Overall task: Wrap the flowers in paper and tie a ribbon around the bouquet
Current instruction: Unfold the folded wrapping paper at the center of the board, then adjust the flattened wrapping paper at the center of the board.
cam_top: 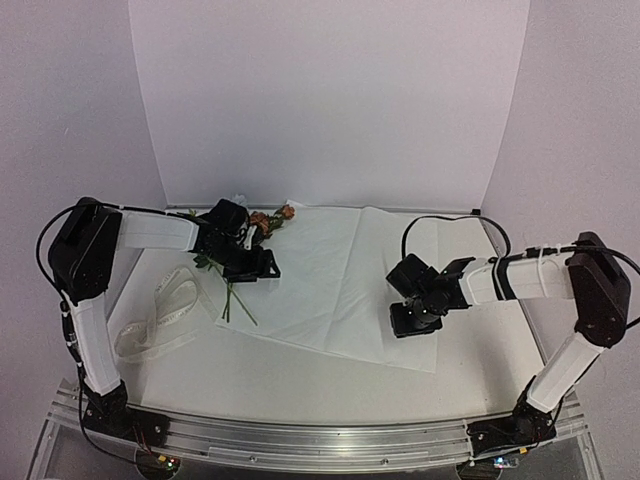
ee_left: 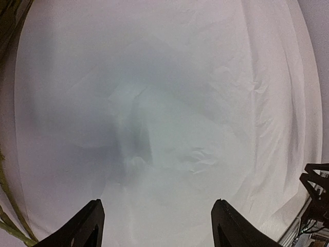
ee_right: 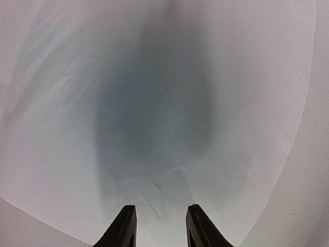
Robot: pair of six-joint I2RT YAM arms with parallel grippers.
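The paper [cam_top: 340,280] lies spread flat across the middle of the table. The flowers [cam_top: 272,218] rest at its left edge, orange blooms toward the back and green stems [cam_top: 236,302] trailing toward the front. My left gripper [cam_top: 262,268] hovers low over the stems and the paper's left part. In the left wrist view its fingers [ee_left: 85,226] stand wide apart, open over bare paper [ee_left: 169,103], with a green stem [ee_left: 9,226] at the lower left. My right gripper [ee_right: 160,208] is down on the paper's right part [cam_top: 415,320]. Its jaws are narrowed but still apart, with a small crease of paper [ee_right: 154,190] between the tips.
The ribbon [cam_top: 160,315] lies in loose loops on the table left of the paper, beside the left arm. White walls close the back and sides. A black cable [cam_top: 450,222] arcs over the right arm. The metal rail [cam_top: 320,445] with both bases runs along the front.
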